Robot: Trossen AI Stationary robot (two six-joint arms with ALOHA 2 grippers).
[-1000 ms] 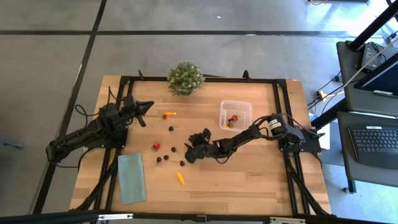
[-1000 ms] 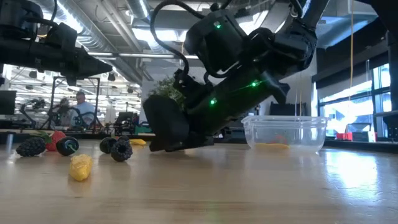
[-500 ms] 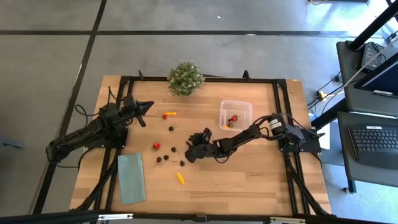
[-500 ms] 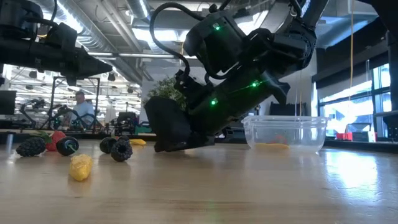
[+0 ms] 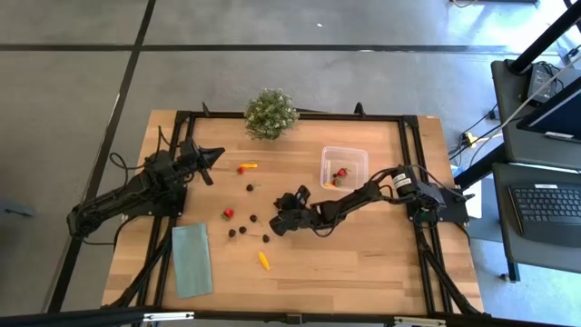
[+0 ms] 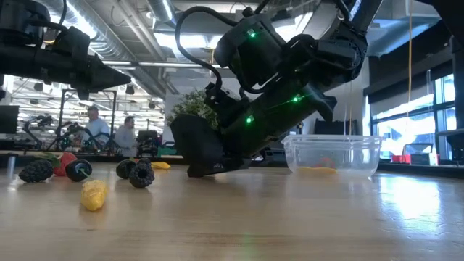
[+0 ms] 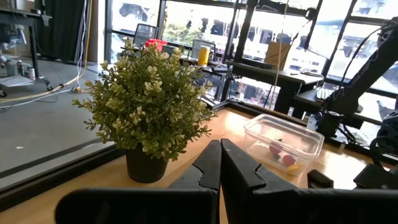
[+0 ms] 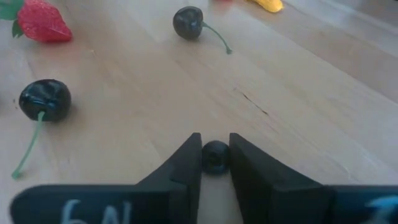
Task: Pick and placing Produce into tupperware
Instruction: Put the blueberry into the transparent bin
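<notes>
My right gripper [image 8: 215, 163] is low over the middle of the table [image 5: 363, 263], shut on a small dark berry [image 8: 215, 157]. It also shows in the high view [image 5: 280, 218] and in the low view [image 6: 199, 168]. Loose produce lies to its left: a strawberry [image 8: 40, 22], two dark cherries [image 8: 188, 22] [image 8: 45, 99], dark berries [image 5: 238, 231] and a yellow piece [image 5: 263, 261]. The clear tupperware [image 5: 344, 167] stands at the far right with red and yellow pieces inside. My left gripper [image 7: 219, 165] waits shut at the far left [image 5: 211, 156]. My right gripper pinches the dark berry by its two sides [image 8: 206, 158] between the ends of its two fingers [image 8: 186, 163]. The fingers slant down from the table's right side. The berry sits at table height under the fingertips; whether it rests on the wood I cannot tell.
A bushy potted plant [image 5: 270, 113] stands at the far edge. A pale-green cloth [image 5: 192, 259] lies at the near left. Bare wood stretches along the near right of the table. People show in the room behind [image 6: 94, 127].
My right gripper has kept its place and drawn its fingers together around the dark berry. The rest of the produce lies as before.
</notes>
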